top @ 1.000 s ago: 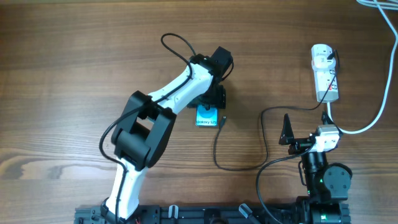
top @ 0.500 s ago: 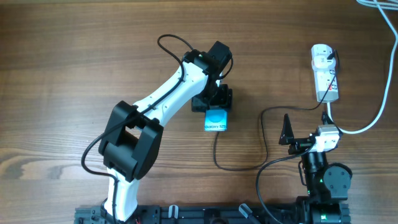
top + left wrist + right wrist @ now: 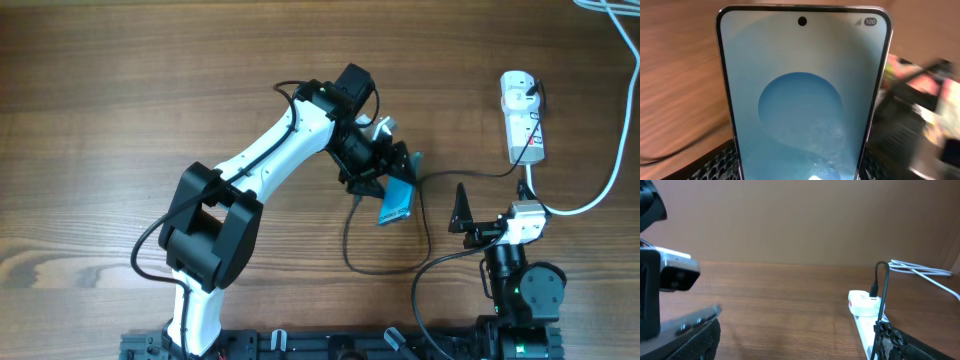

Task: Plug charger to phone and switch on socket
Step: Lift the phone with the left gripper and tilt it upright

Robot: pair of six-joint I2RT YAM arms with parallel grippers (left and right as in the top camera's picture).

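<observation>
**A:** Which step is in hand?

**B:** The plugging-in, I'd judge; the switch comes after. The left gripper (image 3: 797, 165) pinches the phone (image 3: 800, 90) by its long edges, jaws set wide around it. It holds the phone tilted, apparently off the wood, just toward 3 o'clock of table centre.

**A:** And the charger (image 3: 347, 245)?

**B:** Its thin black cable loops on the table at 6 o'clock from the phone. The tip is hidden under the arm, so I cannot tell whether it sits in the port.

**A:** The other arm?

**B:** The right gripper (image 3: 797, 325) is spread fully and holds nothing. It is at 3 o'clock from the phone and faces the socket (image 3: 522, 130), which lies well apart at 2 o'clock.

**A:** What does the next move call for?

**B:** Probably turning the port end toward the connector. The slack cable would need gripping close to its tip, or it will bend away. Then one finger presses the socket's switch.

**A:** Any writing?

**B:** "100" in a badge at the screen's top corner, beside signal bars, and "Galaxy S25" at the phone's other end. The socket's red marks are too small to read.
</observation>
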